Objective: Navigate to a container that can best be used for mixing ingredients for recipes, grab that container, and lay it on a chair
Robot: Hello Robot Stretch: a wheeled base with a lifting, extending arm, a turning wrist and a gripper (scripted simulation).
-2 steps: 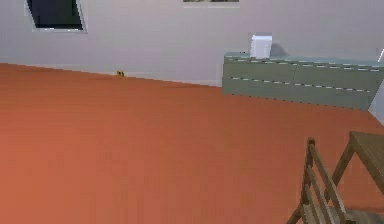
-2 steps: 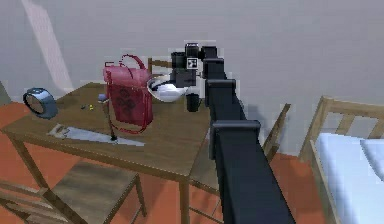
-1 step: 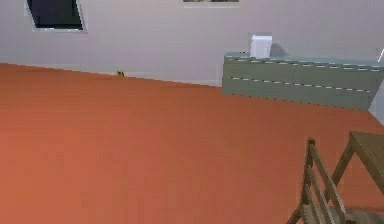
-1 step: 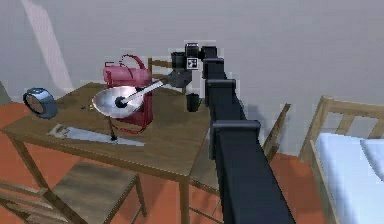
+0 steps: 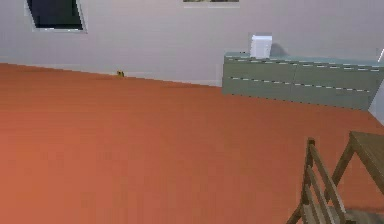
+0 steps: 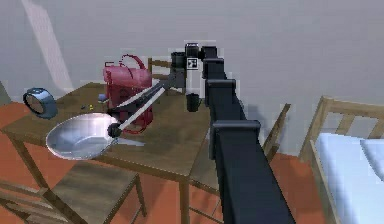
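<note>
Somewhere between grab and carry, dark two-finger gripper [image 6: 117, 129] at shiny round metal bowl [image 6: 78, 138] by brown wooden table [image 6: 170, 140] edge, grip impossible to tell, next needing a steady lowering onto wooden chair [image 6: 95, 190] below

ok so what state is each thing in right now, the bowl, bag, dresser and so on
bowl: rim up, looks empty, held at the far end of the gripper, clear of the table
red bag: upright on the table
chair: upright, seat bare, partly under the table
dresser: drawers shut
</note>
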